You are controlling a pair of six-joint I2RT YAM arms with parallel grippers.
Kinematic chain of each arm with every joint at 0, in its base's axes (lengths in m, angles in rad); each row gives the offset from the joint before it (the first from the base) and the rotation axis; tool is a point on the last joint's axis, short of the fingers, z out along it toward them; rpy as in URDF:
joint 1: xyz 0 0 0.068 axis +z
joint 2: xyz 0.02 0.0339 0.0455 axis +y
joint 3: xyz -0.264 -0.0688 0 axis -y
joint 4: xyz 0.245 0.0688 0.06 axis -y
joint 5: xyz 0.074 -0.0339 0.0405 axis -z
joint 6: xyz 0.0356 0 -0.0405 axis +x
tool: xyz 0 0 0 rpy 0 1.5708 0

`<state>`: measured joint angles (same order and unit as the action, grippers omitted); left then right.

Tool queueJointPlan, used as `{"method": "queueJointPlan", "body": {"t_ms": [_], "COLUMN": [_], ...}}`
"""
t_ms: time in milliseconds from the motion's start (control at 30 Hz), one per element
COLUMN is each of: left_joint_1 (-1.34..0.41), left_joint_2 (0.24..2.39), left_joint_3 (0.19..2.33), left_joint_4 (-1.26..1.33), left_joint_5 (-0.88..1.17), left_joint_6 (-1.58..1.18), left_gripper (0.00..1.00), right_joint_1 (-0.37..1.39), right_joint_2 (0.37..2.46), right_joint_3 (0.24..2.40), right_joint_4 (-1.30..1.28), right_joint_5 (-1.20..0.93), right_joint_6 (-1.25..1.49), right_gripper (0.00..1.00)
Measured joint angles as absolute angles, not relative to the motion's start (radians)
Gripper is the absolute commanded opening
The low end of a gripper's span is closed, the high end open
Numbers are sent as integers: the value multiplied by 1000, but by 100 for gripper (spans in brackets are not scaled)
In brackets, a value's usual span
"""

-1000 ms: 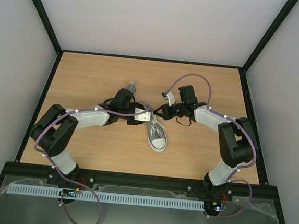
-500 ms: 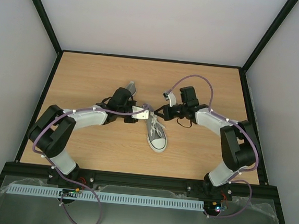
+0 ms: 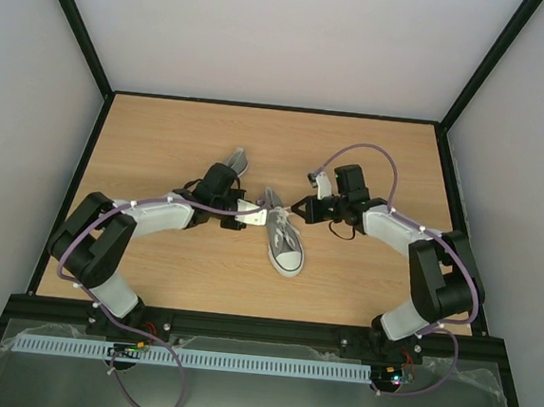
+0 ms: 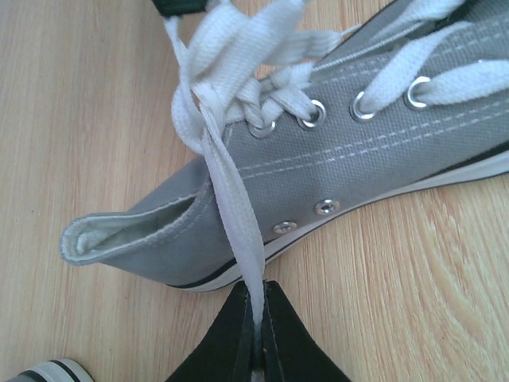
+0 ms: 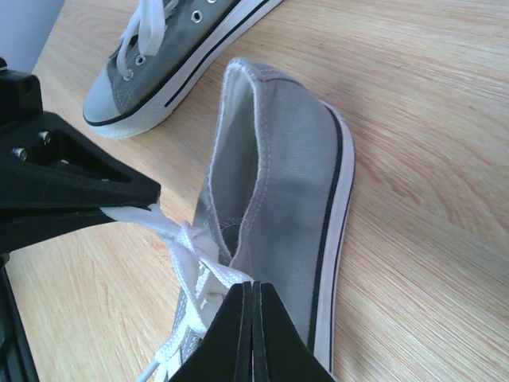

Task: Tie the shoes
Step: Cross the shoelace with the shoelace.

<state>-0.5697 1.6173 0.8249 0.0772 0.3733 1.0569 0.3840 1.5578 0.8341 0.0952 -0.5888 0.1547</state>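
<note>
One grey shoe (image 3: 285,246) with a white toe cap lies mid-table, toe toward the arms. Its white lace (image 4: 238,215) runs from a crossing at the top eyelets down into my left gripper (image 4: 256,293), which is shut on that strand. From the other side, my right gripper (image 5: 252,291) is shut, with another strand of the lace (image 5: 208,270) running into its tips beside the shoe's heel opening (image 5: 238,171). The two grippers (image 3: 256,214) (image 3: 297,206) flank the shoe's ankle end. The second shoe (image 3: 238,159) lies behind my left arm, partly hidden.
The second shoe's heel (image 5: 119,103) lies close behind the left gripper (image 5: 71,187). A black frame (image 3: 271,107) edges the wooden table (image 3: 152,269), with white walls behind. Purple cables loop over both arms.
My left gripper has closed onto the lace strand and drawn slightly left. The right arm has pulled a little to the right, and the lace crossing has tightened between them.
</note>
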Motion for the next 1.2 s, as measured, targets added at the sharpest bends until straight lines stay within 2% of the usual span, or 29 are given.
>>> {"method": "queueJointPlan", "body": {"t_ms": [433, 467, 500, 600, 700, 767, 900, 1067, 1200], "left_joint_1": [-555, -553, -553, -555, -575, -600, -681, -748, -734], "left_joint_2": [1617, 1617, 1617, 1612, 1594, 1574, 1512, 1529, 1556], "left_joint_3": [786, 783, 783, 787, 821, 854, 884, 878, 869], "left_joint_4": [69, 68, 68, 62, 33, 27, 14, 22, 17], "left_joint_5": [373, 373, 374, 394, 423, 442, 475, 472, 440], "left_joint_6": [1133, 1137, 1141, 1137, 1108, 1099, 1136, 1179, 1202], "left_gripper": [3, 10, 25, 31, 44, 50, 51, 46, 51], "right_joint_1": [368, 366, 366, 373, 381, 384, 387, 387, 387], "right_joint_2": [1626, 1631, 1635, 1637, 1638, 1639, 1639, 1639, 1639], "right_joint_3": [840, 840, 840, 840, 841, 843, 844, 844, 844], "right_joint_4": [97, 99, 103, 118, 126, 128, 134, 135, 135], "right_joint_5": [-600, -607, -621, -657, -677, -683, -691, -697, -699], "right_joint_6": [170, 170, 173, 178, 181, 183, 184, 184, 184], "right_gripper": [1, 1, 1, 1, 1, 1, 1, 1, 1]}}
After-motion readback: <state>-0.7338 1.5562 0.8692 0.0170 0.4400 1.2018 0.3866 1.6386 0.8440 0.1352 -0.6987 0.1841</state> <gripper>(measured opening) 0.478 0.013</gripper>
